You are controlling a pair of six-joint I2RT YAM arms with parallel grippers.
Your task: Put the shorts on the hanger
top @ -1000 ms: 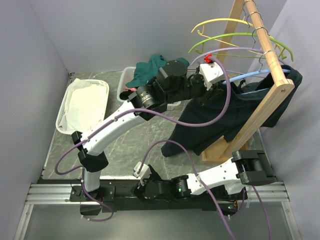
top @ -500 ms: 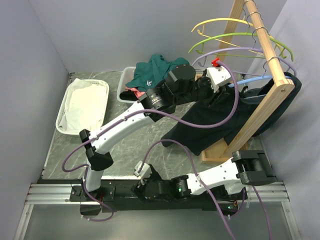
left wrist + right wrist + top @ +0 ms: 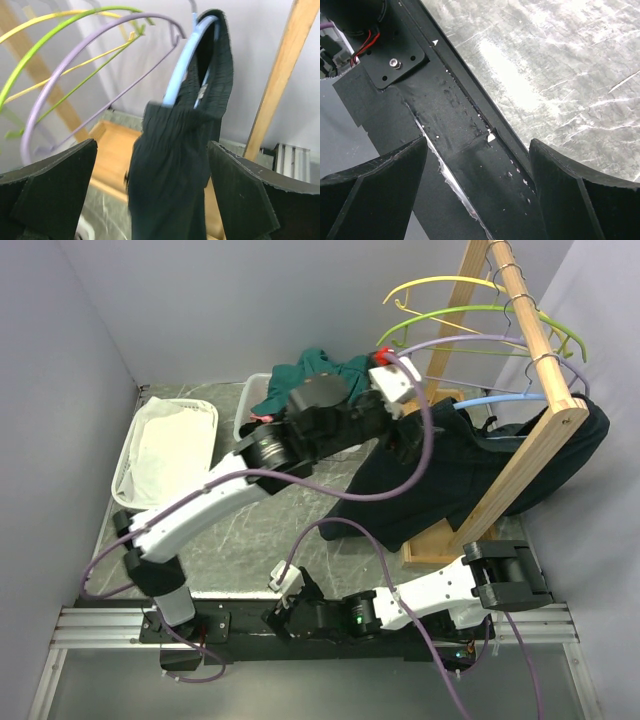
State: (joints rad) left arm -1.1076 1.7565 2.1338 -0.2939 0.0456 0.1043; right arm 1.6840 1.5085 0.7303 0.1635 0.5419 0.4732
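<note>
The grey desk [image 3: 270,530] fills the top view, with both arm bases at 6 o'clock. At 3 o'clock you have the wooden rack [image 3: 522,465], its rail running up toward 1 o'clock.

The shorts [image 3: 440,480] are at 2 to 3 o'clock. They hang from the light-blue hanger [image 3: 500,399] on the rail, and the dark fabric spreads down past the rack post to the desk beside the rack's foot. In the left wrist view, the waistband loops over both arms of that hanger [image 3: 179,70] and the rest falls straight down in a narrow fold.

Your left arm [image 3: 210,500] reaches from 7 o'clock across the desk toward 1 o'clock. The right arm [image 3: 440,590] lies folded along the near edge at 5 to 6 o'clock.

A white tray [image 3: 165,455] sits at 9 to 10 o'clock. A clear bin [image 3: 243,410] holding a teal garment [image 3: 310,368] sits at 12 o'clock.

Left of the blue hanger on the rail come the purple hanger [image 3: 450,338], the green hanger [image 3: 470,309] and the yellow hanger [image 3: 440,281].

Your left gripper [image 3: 400,435] is just beside the shorts, on their 9 o'clock side. Its fingers are spread wide, with the fabric framed between them and gripped by neither. Your right gripper [image 3: 477,170] is also open and holds nothing, pointing down at the black base frame and the desk edge.
</note>
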